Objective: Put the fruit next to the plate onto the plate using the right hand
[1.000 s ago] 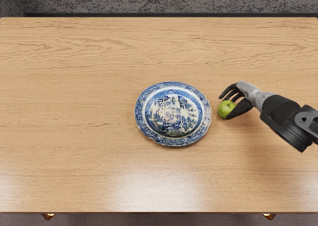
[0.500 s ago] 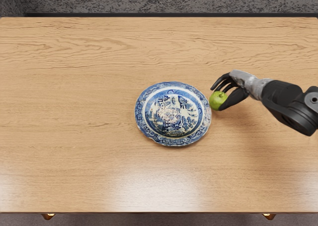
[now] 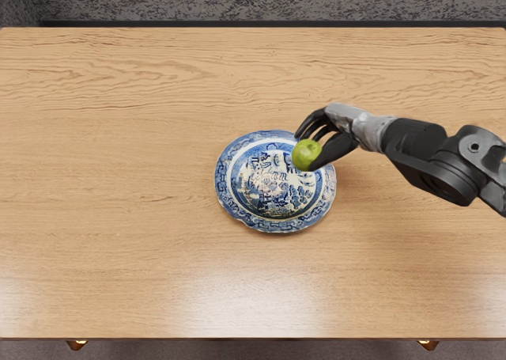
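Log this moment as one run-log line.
right hand: shut on green fruit | green fruit: over plate, upper-right part | release: not yet

I find no legible text, label, number or sign; the plate (image 3: 224, 182) at centre frame carries only blue ornament.

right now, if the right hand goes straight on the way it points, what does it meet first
The right hand, shut on the green fruit, points left over the blue plate. That plate comes first if it dips at all; kept level, the way looks free. Height is unclear.
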